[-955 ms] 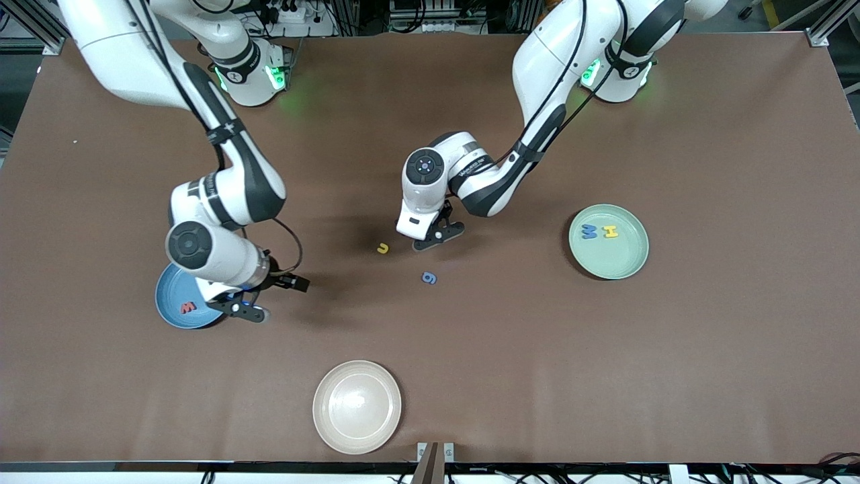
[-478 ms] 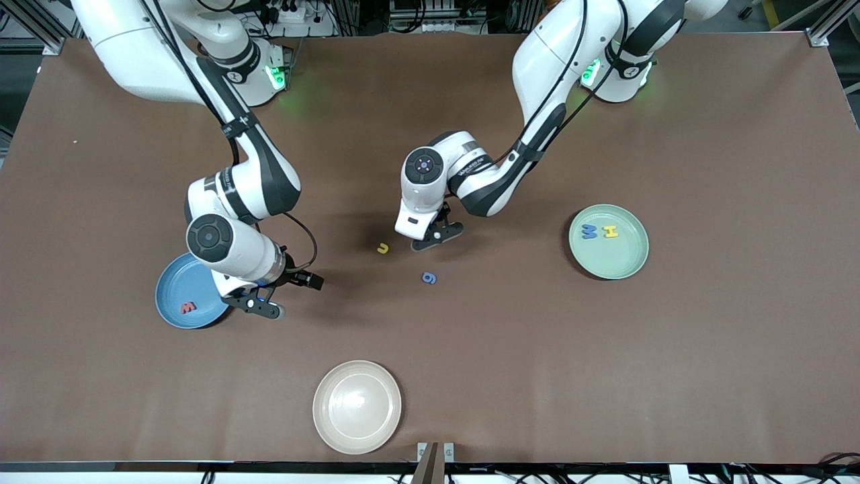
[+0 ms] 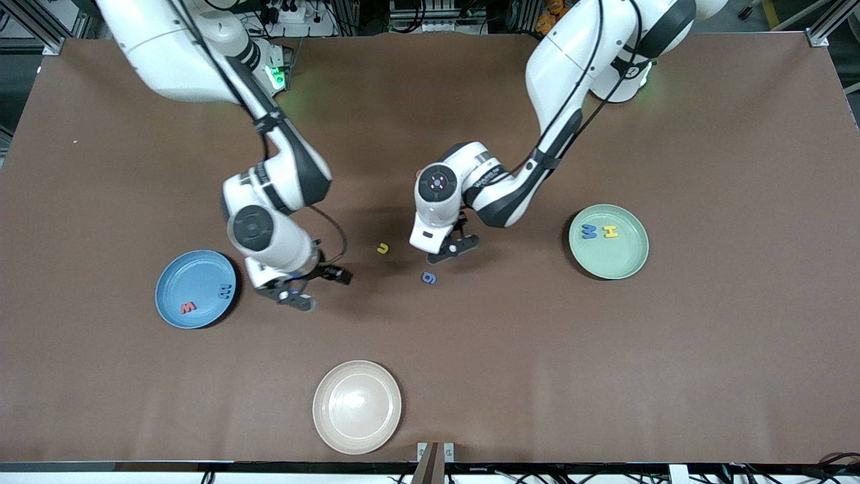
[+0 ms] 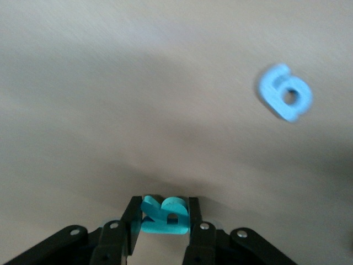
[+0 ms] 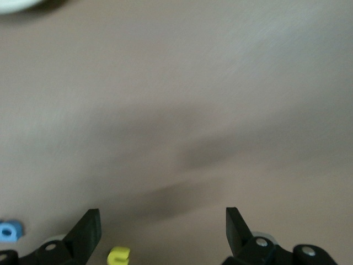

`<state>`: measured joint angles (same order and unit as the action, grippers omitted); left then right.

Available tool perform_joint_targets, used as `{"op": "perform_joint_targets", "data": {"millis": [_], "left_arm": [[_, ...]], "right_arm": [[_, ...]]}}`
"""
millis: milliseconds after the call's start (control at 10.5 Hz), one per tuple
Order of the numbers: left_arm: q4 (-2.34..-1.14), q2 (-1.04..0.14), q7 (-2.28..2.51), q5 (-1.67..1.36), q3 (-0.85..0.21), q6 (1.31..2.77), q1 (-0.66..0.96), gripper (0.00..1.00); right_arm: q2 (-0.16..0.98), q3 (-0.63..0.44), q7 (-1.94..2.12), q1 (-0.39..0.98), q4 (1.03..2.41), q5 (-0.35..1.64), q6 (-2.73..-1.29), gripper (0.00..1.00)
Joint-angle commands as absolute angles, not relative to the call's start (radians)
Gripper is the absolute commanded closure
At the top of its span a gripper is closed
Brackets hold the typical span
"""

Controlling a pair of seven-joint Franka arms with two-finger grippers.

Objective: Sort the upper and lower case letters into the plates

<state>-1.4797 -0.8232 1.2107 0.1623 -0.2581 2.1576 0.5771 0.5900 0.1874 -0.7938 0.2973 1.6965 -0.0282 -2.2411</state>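
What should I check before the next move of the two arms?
1. Left gripper shut on the teal letter: ok.
2. Right gripper open, nothing in it: ok.
3. Green plate holds only a blue letter and a yellow letter, so there is room: ok.
4. Whether the teal letter is upper or lower case: cannot tell.
5. Yellow letter on the table and blue letter on the table sorted: not ok.
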Motion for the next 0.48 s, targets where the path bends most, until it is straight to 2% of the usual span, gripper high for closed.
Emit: {"op": "perform_joint_targets", "data": {"millis": [0, 191, 382], "left_arm": [[-1.526, -0.727, 1.052, 0.158, -0.296, 1.996, 0.476, 0.93], [-1.67, -0.619, 0.894, 0.16, -0.362, 1.99, 0.332, 0.93], [-1.852, -0.495, 0.687, 0.164, -0.379, 2.005, 0.208, 0.93]], "right_arm": [[0.629, 0.186, -0.822, 0.353, 1.672, -0.046, -2.238, 0.0], [0.667, 0.181, -0.894, 0.409, 1.674, -0.049, -2.282, 0.0], [0.692, 0.179, -0.931, 0.426, 1.683, -0.049, -2.299, 0.0]]}}
